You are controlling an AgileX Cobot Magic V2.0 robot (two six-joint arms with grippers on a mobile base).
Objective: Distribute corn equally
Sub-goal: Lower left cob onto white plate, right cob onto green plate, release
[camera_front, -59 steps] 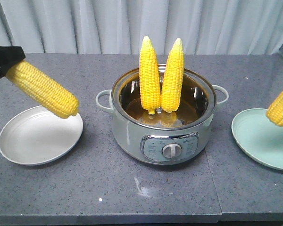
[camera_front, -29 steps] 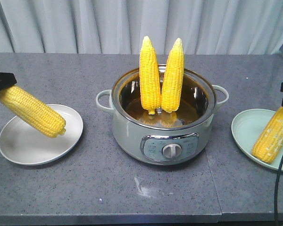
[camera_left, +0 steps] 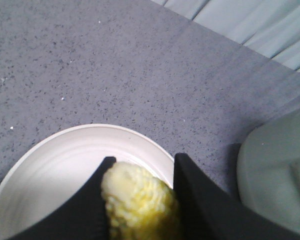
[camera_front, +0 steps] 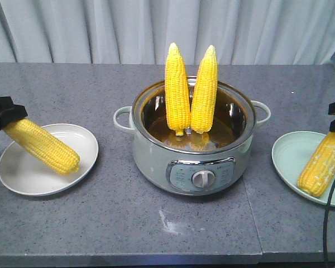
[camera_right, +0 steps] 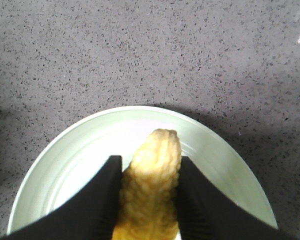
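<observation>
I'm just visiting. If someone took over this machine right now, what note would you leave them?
Left gripper: shut on one yellow corn cob, tip down just above the round white plate.
Right gripper: shut on a second yellow cob, tilted over the round pale green plate.
Two more cobs stand upright in the grey-green electric pot.
Done: one cob brought to each plate.
Left to do: release both, then move the pot's two, one per plate.

We get soft, even overhead light, front view sharp. We note faint shadow under pot (camera_front: pixel 192 151) on countertop (camera_front: pixel 156 229), mild glare on its steel rim. Wrist views: corn (camera_left: pixel 138 197) near lens blurred, white plate (camera_left: pixel 50 170) slightly washed out.
</observation>
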